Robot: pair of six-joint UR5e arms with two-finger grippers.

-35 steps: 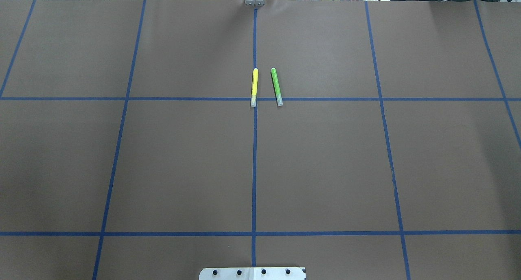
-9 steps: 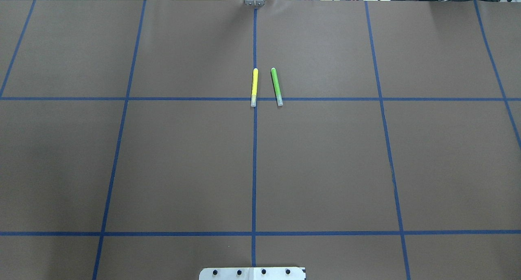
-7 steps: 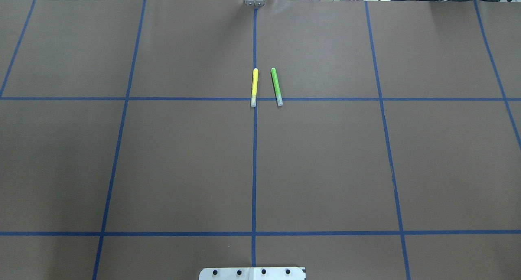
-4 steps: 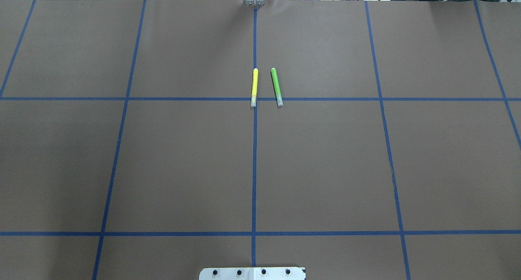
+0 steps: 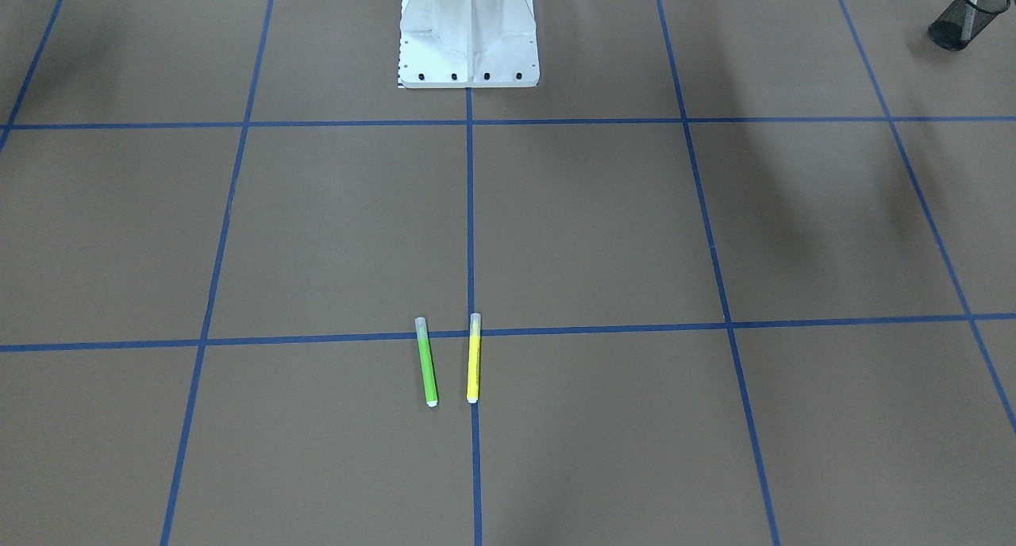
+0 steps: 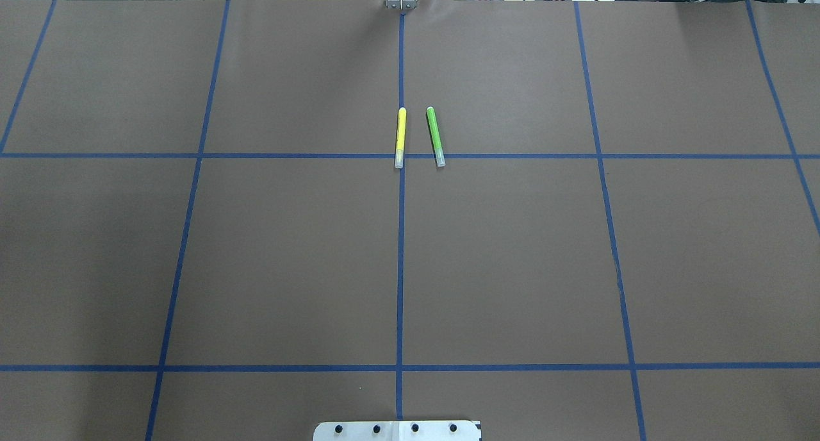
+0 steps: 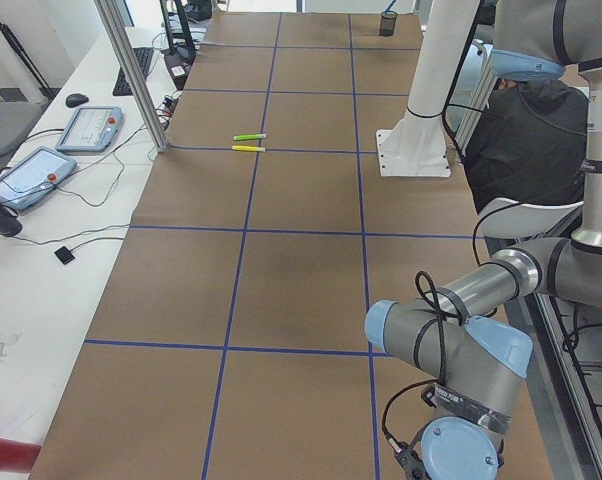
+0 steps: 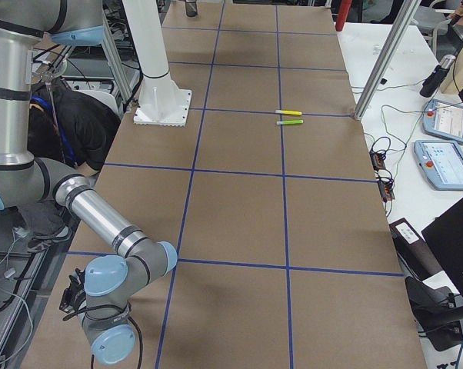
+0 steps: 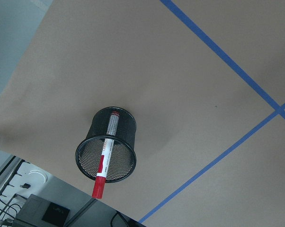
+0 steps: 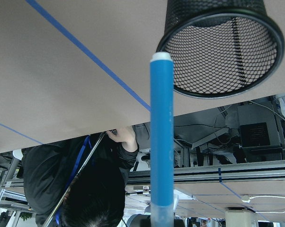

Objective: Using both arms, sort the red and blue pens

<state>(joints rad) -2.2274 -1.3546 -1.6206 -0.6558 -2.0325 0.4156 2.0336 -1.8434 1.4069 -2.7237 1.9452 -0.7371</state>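
Note:
The red pen [image 9: 106, 153] stands inside a black mesh cup [image 9: 128, 127] in the left wrist view, its red tail sticking out over the rim. No fingers of my left gripper show there. In the front-facing view that cup [image 5: 952, 30] sits at the far top right. The blue pen [image 10: 161, 132] hangs upright in the middle of the right wrist view, held from below by my right gripper, whose fingers are out of frame. Its tip is just beside the rim of a second black mesh cup [image 10: 213, 19].
A yellow marker [image 6: 400, 136] and a green marker [image 6: 435, 136] lie side by side at the table's middle, on the blue tape grid. The white robot base [image 5: 467, 30] stands at the near edge. A person in dark clothes [image 10: 85, 179] is behind the table's edge.

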